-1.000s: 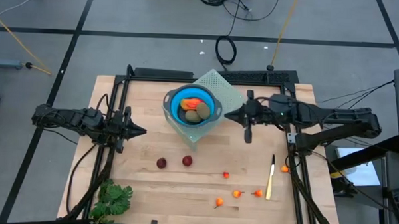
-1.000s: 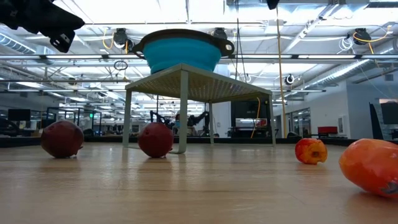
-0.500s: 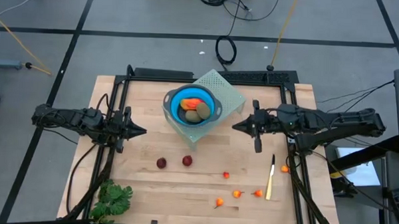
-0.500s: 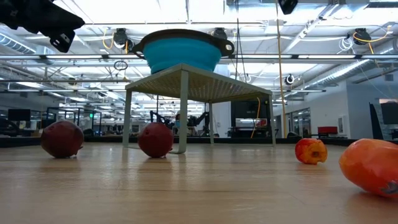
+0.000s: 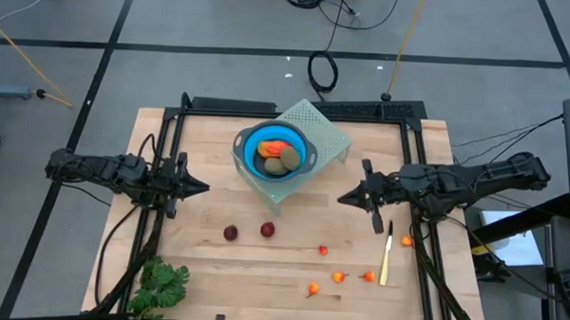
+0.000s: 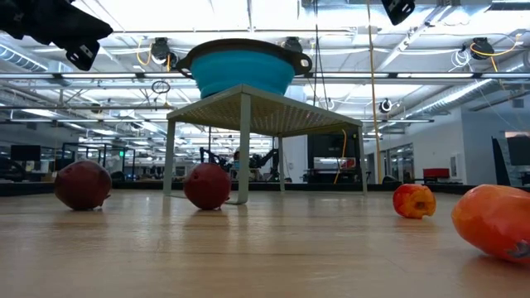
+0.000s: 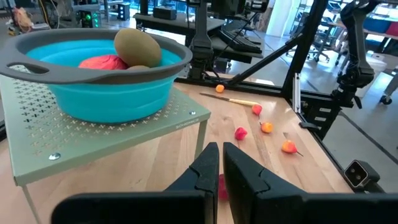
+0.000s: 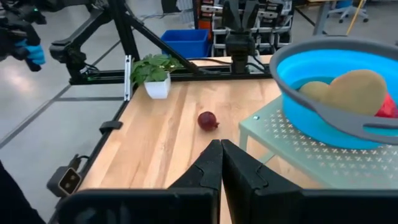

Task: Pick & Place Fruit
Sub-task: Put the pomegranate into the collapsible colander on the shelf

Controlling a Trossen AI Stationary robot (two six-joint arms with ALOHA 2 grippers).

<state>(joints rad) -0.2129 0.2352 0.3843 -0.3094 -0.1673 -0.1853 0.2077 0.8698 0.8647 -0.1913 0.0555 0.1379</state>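
Observation:
A blue bowl point(image 5: 275, 152) stands on a pale green perforated stand point(image 5: 316, 129) and holds two olive-brown ovals point(image 5: 278, 161) and the red-orange piece point(image 5: 276, 146). Two dark-red balls point(image 5: 230, 233) point(image 5: 266, 230) rest on the wood near the table's middle. Several tiny orange-red pieces point(image 5: 339, 276) lie toward the near right. My left gripper point(image 5: 200, 186) hovers shut, left of the stand. My right gripper point(image 5: 345, 199) hovers shut to the right of the stand, above bare wood. Its wrist view shows the shut fingers point(image 8: 221, 155), one ball point(image 8: 208, 120) and the bowl point(image 8: 336, 81).
A thin yellow stick point(image 5: 386, 251) lies just near of my right gripper, with an orange piece point(image 5: 407, 241) beside it. A leafy green bunch point(image 5: 162, 284) sits at the near left corner. Black frame rails point(image 5: 162, 156) run along both table sides. The stand's legs point(image 6: 244, 149) rise from the wood.
My right gripper has moved from beside the bowl toward the table's near edge and a little to the right, staying shut and above the wood. The left arm, the bowl and the fruit on the table have kept still.

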